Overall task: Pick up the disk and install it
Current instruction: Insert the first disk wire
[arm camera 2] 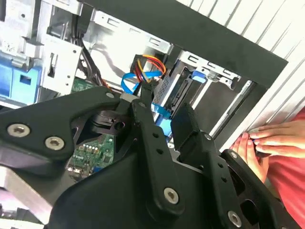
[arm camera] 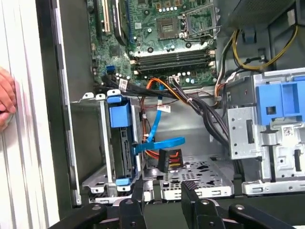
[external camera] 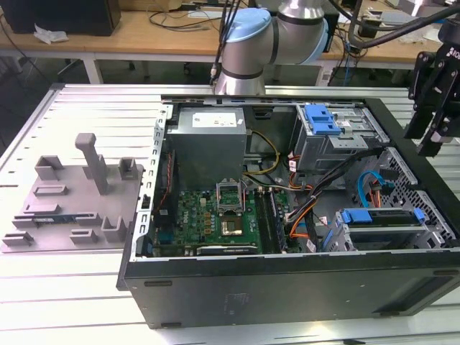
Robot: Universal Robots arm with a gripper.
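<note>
The disk (external camera: 379, 216), framed by its blue bracket, sits in the drive cage at the corner of the open computer case on the exterior view's right. In the first wrist view the disk (arm camera: 120, 117) stands edge-on in that cage, with a blue flat cable (arm camera: 159, 142) beside it. My gripper (external camera: 431, 147) hangs above the case's right wall, higher than the disk and apart from it. In both wrist views its black fingers (arm camera: 138, 191) are spread, and the gripper (arm camera 2: 164, 117) stands open with nothing between them.
A grey power supply box (external camera: 208, 140), the green motherboard (external camera: 215, 215) and cable bundles (arm camera: 200, 107) lie inside the case. A blue ridged latch (external camera: 320, 118) tops the far bay. A grey fixture (external camera: 79, 194) lies on the table. A person's hand (arm camera 2: 276, 140) rests near the case wall.
</note>
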